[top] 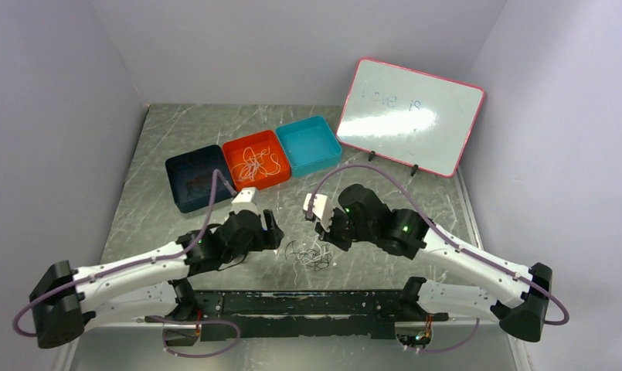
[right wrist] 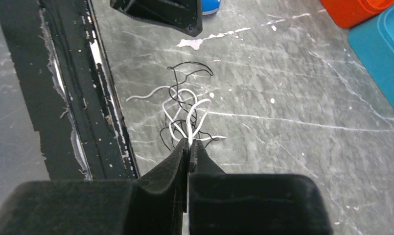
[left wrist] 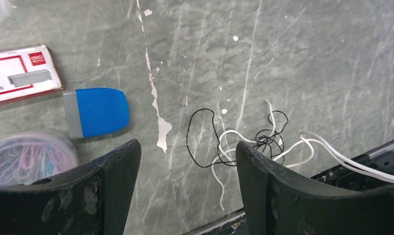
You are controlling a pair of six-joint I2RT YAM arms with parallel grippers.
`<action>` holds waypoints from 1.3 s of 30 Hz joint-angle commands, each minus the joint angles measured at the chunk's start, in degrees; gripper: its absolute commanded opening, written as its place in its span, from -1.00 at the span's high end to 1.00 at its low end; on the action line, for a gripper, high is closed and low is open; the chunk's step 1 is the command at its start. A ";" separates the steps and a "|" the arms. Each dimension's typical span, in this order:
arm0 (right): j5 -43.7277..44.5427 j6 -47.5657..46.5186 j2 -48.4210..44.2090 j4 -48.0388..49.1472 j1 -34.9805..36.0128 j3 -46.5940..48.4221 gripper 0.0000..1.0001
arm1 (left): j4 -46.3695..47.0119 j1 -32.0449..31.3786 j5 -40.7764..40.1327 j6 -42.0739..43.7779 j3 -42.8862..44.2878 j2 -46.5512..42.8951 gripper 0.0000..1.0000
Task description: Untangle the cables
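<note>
A small tangle of thin white and black cables lies on the grey table near the front rail, between the two arms. My right gripper is shut on a white cable of this tangle, whose loops fan out from the fingertips; the black strands lie loose around it. In the top view the right gripper is just right of and above the tangle. My left gripper is open and empty, low over the table. The tangle lies beside its right finger. In the top view the left gripper is left of the tangle.
Navy, orange and teal trays stand in a row at the back; the orange one holds pale cables. A whiteboard leans at the back right. A blue eraser, staple box and paperclip tub lie near the left gripper.
</note>
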 commanded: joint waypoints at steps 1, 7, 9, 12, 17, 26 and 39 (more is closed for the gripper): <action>3.36 -0.05 -0.97 -1.04 0.18 0.67 1.00 | 6.07 2.65 7.24 1.43 3.15 7.20 -0.51; 5.00 -0.05 -2.49 0.04 0.20 -0.17 1.00 | 17.35 3.94 15.70 5.77 0.35 11.97 -0.48; 5.32 -0.05 -2.73 0.22 0.18 -0.26 1.00 | 19.87 3.97 18.02 7.40 -1.26 11.81 -0.49; 5.51 -0.05 -2.86 0.25 0.22 -0.26 1.00 | 20.54 3.97 20.76 9.53 -2.29 12.83 -0.49; 5.70 -0.02 -2.38 -0.20 0.17 0.24 1.00 | 19.95 3.98 22.45 10.86 -2.29 17.06 -0.46; 4.94 0.59 -2.72 -0.14 0.19 0.27 1.00 | 25.53 3.98 23.79 11.06 -1.75 24.23 -0.26; 6.32 2.11 -3.93 1.35 0.22 -0.08 1.00 | 27.51 3.96 24.70 11.31 -0.80 29.84 0.54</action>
